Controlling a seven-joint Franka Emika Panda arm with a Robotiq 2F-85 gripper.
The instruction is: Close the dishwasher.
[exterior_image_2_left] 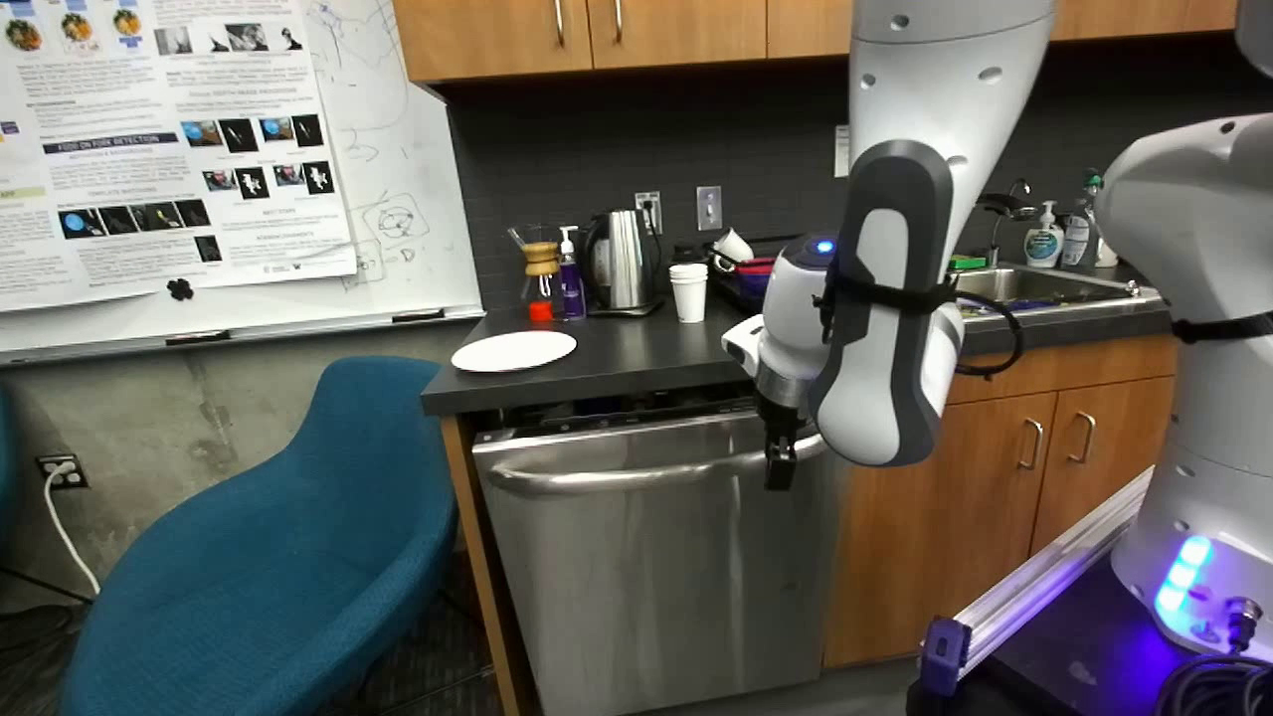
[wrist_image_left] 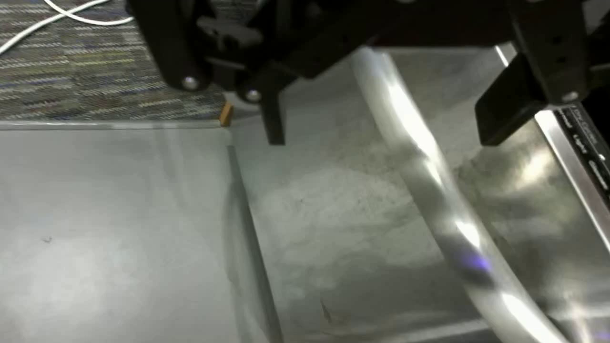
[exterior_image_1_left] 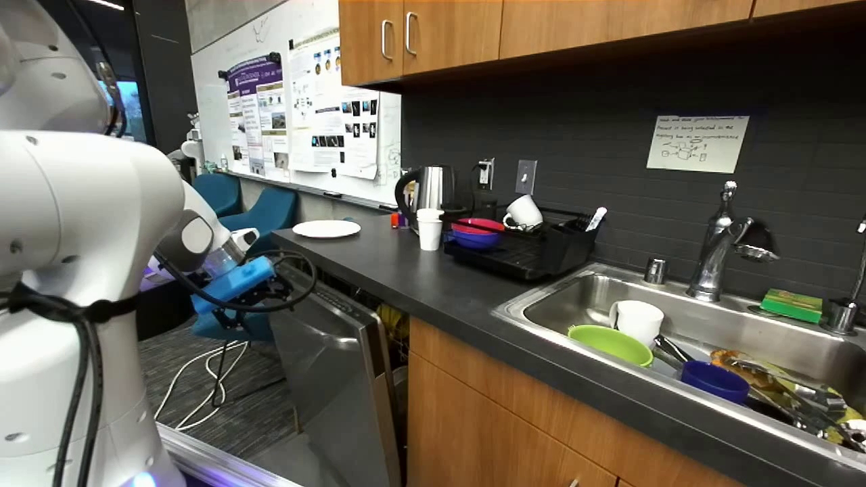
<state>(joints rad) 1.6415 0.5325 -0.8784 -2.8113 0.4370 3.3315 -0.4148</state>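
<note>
The dishwasher door stands partly open, its top edge tilted out from under the counter, in both exterior views (exterior_image_1_left: 325,385) (exterior_image_2_left: 646,587). Part of a wire rack and yellow items (exterior_image_1_left: 394,323) show in the gap behind it. A curved metal handle (exterior_image_2_left: 607,479) runs across the upper front of the door. My gripper (exterior_image_2_left: 780,475) points down in front of the handle's right part. In the wrist view the gripper (wrist_image_left: 388,131) has its two black fingers wide apart, with the handle (wrist_image_left: 443,200) passing across between and below them. Contact with the handle cannot be told.
The dark countertop (exterior_image_2_left: 636,358) overhangs the door and bears a white plate (exterior_image_2_left: 513,351), a kettle (exterior_image_2_left: 625,261) and cups (exterior_image_2_left: 688,292). A blue chair (exterior_image_2_left: 298,537) stands left of the dishwasher, wooden cabinets (exterior_image_2_left: 955,517) right. A metal rail (exterior_image_2_left: 1044,567) edges my base.
</note>
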